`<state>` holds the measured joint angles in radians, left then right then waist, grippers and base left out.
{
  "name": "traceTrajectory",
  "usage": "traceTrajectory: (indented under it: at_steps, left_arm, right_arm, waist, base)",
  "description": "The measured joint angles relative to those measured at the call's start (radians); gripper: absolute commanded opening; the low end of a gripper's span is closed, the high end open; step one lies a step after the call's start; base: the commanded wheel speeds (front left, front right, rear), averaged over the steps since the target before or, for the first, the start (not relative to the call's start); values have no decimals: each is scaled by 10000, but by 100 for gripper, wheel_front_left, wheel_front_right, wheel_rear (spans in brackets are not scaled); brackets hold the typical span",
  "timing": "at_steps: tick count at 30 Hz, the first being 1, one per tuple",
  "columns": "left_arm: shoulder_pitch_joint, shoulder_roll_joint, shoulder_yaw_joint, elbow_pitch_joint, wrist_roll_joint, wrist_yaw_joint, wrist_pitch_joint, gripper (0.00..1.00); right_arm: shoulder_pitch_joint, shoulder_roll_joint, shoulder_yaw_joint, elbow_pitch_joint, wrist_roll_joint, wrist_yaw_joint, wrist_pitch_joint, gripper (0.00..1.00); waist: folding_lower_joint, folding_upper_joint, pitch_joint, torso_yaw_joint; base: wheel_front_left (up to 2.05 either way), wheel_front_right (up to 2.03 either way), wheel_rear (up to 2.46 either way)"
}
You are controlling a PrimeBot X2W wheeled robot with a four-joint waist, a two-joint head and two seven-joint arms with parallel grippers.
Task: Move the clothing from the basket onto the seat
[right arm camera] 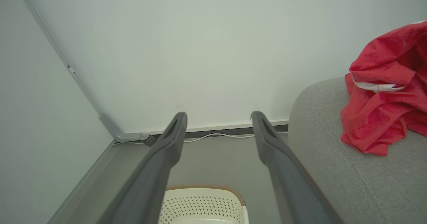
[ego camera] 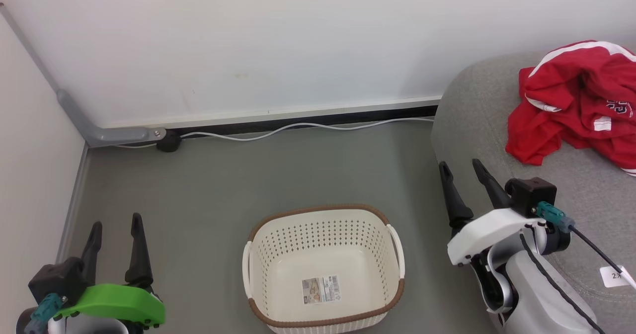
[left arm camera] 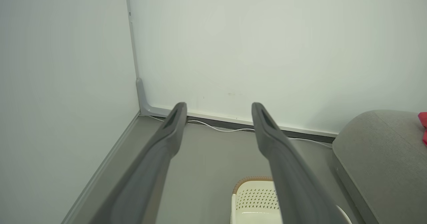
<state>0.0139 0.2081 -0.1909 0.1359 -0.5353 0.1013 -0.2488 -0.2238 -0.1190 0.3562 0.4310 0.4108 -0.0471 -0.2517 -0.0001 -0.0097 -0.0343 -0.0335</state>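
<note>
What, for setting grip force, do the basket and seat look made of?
The basket: probably moulded cream plastic, faintly glossy, with rows of punched holes and a brown woven-look rim. The seat: matte grey woven upholstery, judging by its grainy weave.

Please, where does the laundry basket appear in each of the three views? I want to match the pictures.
Head view: the basket stands on the floor at bottom centre, seen whole.
Left wrist view: the basket is at the bottom edge, right of centre, cut off by the frame.
Right wrist view: the basket is at the bottom edge, near the centre.
Shared landmark: the grey seat, to the right of the basket in every view.
</note>
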Motion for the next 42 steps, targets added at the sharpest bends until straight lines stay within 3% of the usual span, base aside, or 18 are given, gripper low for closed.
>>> traceTrajectory:
  at_steps: [14, 42]
  left_arm:
    - [713, -6, 466, -520, 165, 48, -2, 100]
    - [934, -31, 625, -832, 828, 56, -2, 100]
  right_arm:
    - [1157, 31, -111, -955, -90, -255, 0, 100]
    - [1519, -10, -451, -1923, -422, -495, 0, 100]
  waist:
    - [0, 0, -42, -236]
    - [0, 0, 321, -242]
  base:
    - [0, 0, 0]
    - [0, 0, 0]
